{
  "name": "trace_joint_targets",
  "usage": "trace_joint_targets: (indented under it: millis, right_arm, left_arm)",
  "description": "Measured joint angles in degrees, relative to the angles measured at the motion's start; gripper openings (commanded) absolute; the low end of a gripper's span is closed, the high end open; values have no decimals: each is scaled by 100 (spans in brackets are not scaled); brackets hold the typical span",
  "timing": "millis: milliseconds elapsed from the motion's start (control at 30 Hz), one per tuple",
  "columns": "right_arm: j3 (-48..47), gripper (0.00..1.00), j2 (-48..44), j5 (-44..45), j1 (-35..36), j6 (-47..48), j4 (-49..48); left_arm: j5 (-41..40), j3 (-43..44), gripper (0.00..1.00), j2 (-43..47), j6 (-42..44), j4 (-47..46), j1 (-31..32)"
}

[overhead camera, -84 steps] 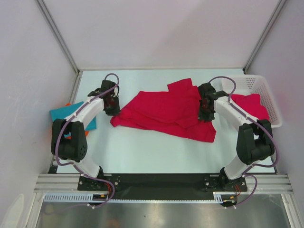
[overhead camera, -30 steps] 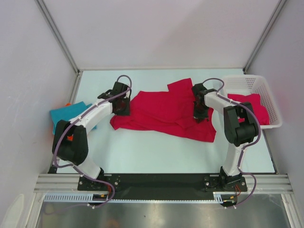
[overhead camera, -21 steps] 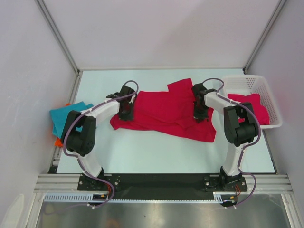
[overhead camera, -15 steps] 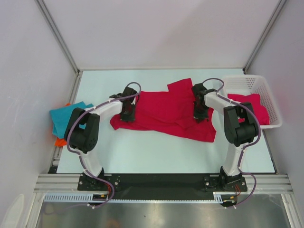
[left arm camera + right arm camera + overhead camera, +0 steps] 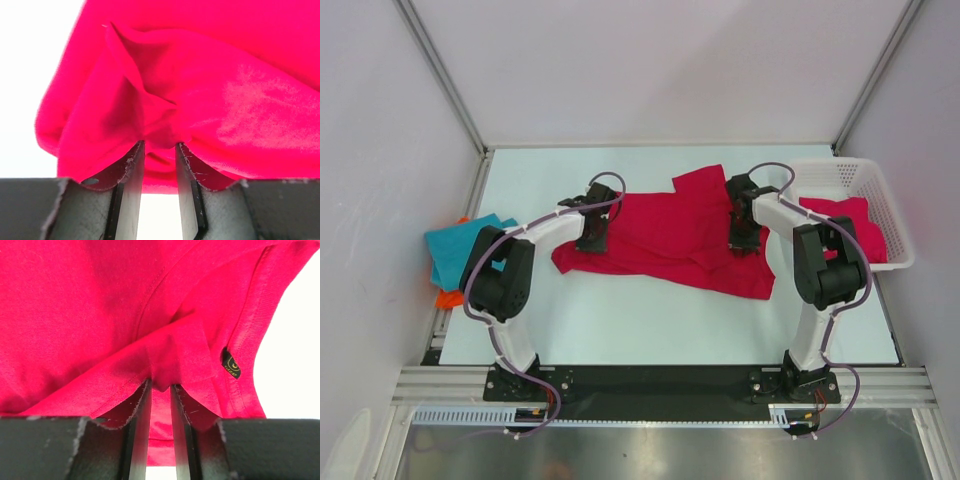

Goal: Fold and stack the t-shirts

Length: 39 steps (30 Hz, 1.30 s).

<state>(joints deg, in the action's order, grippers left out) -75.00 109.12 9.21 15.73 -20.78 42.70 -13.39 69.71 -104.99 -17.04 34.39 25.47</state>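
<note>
Your left gripper [image 5: 159,146] is part open over a bunched fold of the crimson t-shirt [image 5: 665,238], and your right gripper [image 5: 160,385] is slightly open over another fold. The shirt lies crumpled between them on the desk [image 5: 620,310], not yet gripped at either end.

High and behind, looking down on everything; at each wrist, very close, facing forward; shared: crimson t-shirt [image 5: 660,235].

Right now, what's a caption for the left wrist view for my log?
Left gripper part open over a bunched fold of the crimson t-shirt.
</note>
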Motion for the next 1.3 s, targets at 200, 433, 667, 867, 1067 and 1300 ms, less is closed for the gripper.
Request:
trace_joint_targets:
  millis: [200,433,667,867,1067,1300]
  right_arm:
    - [-2,28,-92,70,-22,0,-35]
    - [-4,29,-33,70,-79,4,-140]
    - [-85,33,125,55,-127,39,-133]
    - [-199,0,221,-153,-146,142,-118]
    - [-190,0,175,-216,-175,164,-120]
    - [-549,0,-398,66,-214,260,125]
  left_arm:
    - [-293,7,36,136,-2,-70,46]
    - [-380,7,36,162,-2,-103,81]
    - [-376,7,36,90,-7,-273,83]
    - [-293,7,10,-190,-39,-424,85]
    - [-275,133,0,-284,-20,-369,96]
    - [-297,1095,0,-39,120,238,87]
